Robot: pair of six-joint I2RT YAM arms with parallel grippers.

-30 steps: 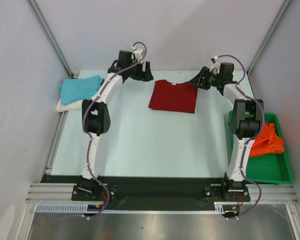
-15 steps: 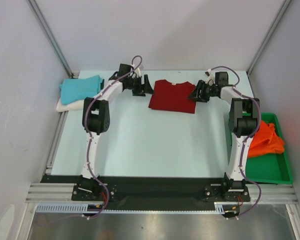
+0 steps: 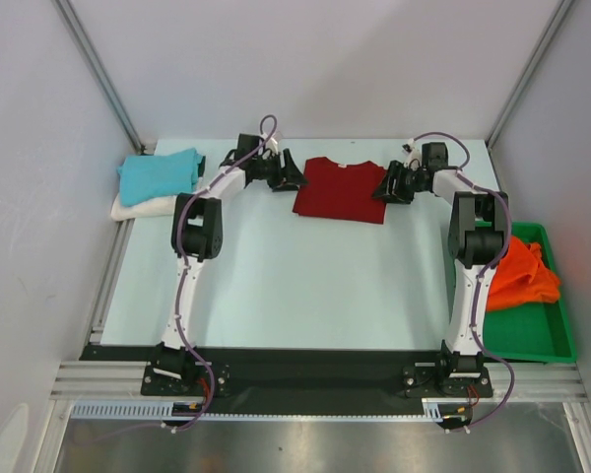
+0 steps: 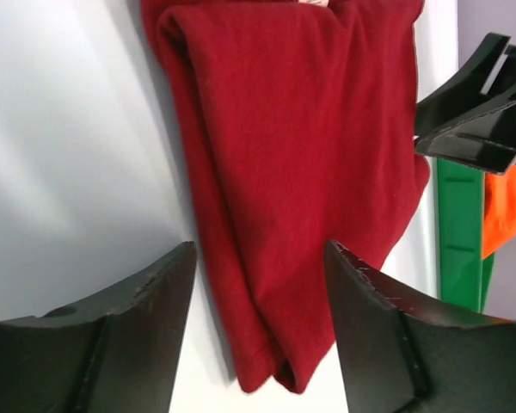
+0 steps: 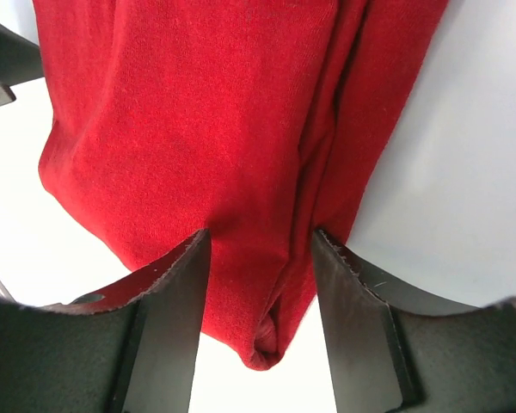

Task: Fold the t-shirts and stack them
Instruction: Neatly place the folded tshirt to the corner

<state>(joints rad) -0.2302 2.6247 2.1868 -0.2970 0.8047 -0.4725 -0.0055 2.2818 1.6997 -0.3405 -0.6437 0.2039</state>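
The dark red t-shirt [image 3: 342, 189] lies folded flat at the back middle of the table. My left gripper [image 3: 288, 177] is at its left edge and my right gripper [image 3: 384, 186] at its right edge. In the left wrist view the left gripper [image 4: 260, 249] is open, with the shirt's near corner [image 4: 279, 284] between the jaws and bare table on either side of it. In the right wrist view the right gripper [image 5: 261, 234] is open too, and the shirt's folded corner [image 5: 267, 301] fills the gap between its fingers. The turquoise t-shirt [image 3: 158, 174] lies on the cream white t-shirt [image 3: 136, 207] at the far left. The orange t-shirt [image 3: 524, 276] is crumpled in the tray.
A green tray [image 3: 532, 345] stands along the table's right side, beside the right arm. The folded pile sits at the left edge of the table. Grey walls with metal posts close in the back and sides.
Both grippers have dropped and moved inward to the red shirt's two side edges. The left jaws have narrowed somewhat. The shirt has not moved.
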